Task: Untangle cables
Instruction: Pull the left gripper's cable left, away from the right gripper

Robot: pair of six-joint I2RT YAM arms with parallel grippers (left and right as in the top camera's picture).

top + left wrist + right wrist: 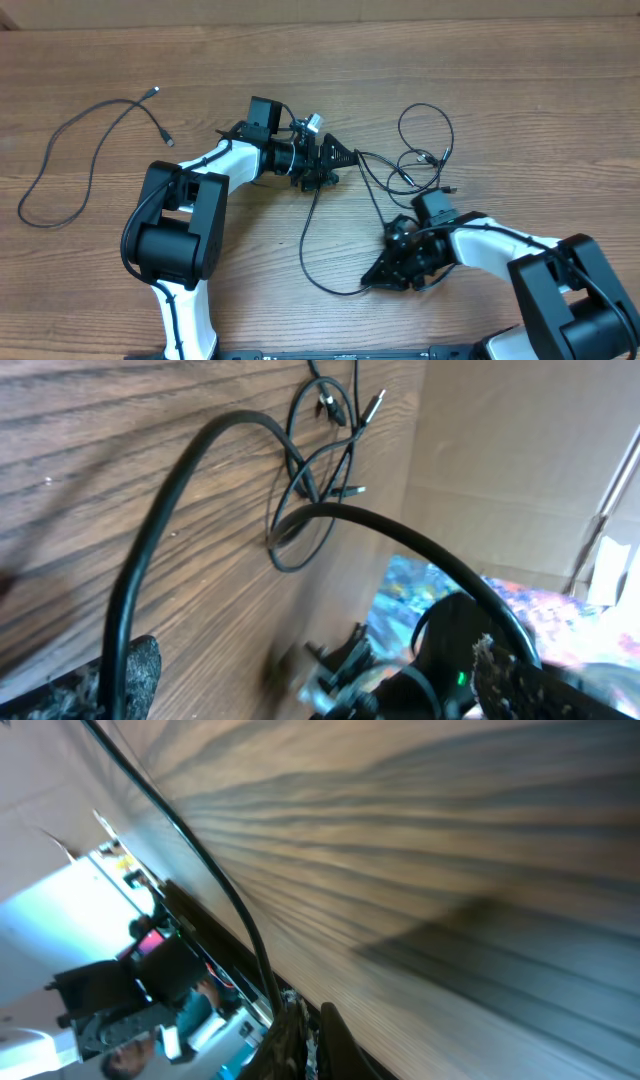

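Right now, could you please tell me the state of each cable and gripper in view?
left gripper: open wide, gripping nothing.
right gripper: shut on the long cable.
long cable: lying slack in a loop, its low end pinched by the right gripper.
tangled cables: looped through one another, not yet separated.
separate cable: lying loose at the far left, apart from the others and untouched.

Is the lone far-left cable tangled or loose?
Loose: the lone cable lies in one open loop, apart from the other cables.
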